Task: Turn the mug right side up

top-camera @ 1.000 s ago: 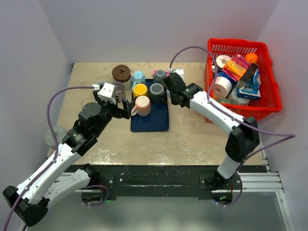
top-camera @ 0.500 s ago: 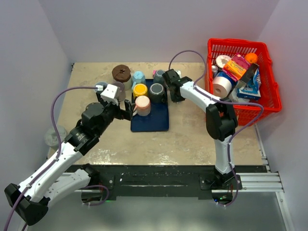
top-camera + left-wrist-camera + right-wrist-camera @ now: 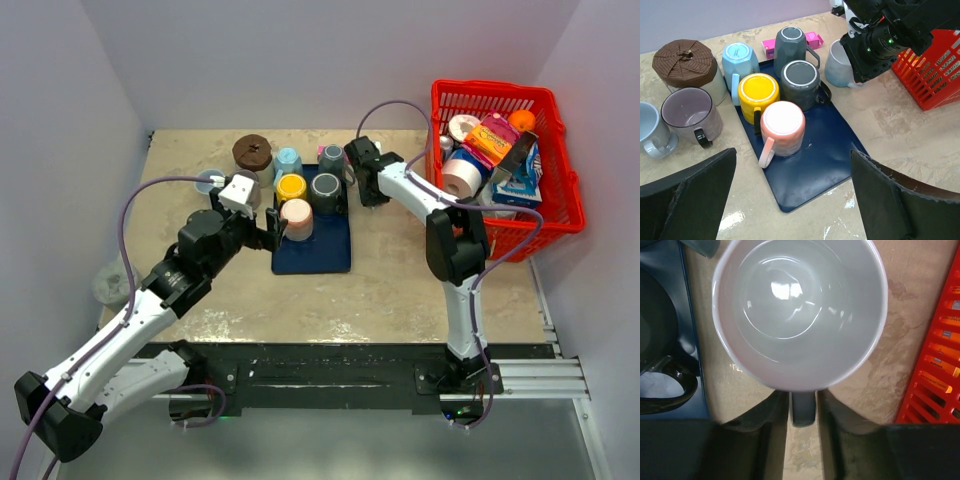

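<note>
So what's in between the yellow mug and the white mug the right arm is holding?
A dark grey mug, upside down on the blue tray, sits between the yellow mug and the white mug. The left wrist view shows it best.

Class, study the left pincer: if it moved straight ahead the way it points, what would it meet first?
Hard to say: the open left pincer points nearly level, so it would pass above the upside-down pink mug and the blue tray.
</note>
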`<state>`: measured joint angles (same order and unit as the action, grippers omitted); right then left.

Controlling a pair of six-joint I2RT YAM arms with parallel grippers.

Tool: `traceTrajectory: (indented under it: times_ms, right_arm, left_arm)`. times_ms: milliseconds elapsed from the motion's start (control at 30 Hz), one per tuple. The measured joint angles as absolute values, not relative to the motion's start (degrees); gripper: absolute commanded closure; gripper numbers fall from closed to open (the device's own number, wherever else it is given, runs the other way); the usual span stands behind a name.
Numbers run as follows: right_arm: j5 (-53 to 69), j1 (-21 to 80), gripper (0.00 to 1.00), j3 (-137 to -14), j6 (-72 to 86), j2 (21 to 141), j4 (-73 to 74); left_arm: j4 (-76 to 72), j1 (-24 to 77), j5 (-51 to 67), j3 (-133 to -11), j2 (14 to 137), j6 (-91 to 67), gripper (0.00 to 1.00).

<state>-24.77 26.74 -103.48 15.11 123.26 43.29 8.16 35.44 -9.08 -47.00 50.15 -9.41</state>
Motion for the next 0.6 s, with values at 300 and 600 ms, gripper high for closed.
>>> traceTrajectory:
  times_ms: [300, 600]
  right_arm:
    - [-24.45, 26.72, 0.26, -103.53, 14.96, 122.96, 43.05]
    - [-21.63, 26.74, 0.16, -92.64, 16.51, 104.44, 40.32]
  left_arm:
    - [8.21, 35.44, -8.08, -47.0, 50.68, -9.41, 0.01]
    - [8.38, 35.44, -6.94, -47.0, 52.8, -9.34, 0.01]
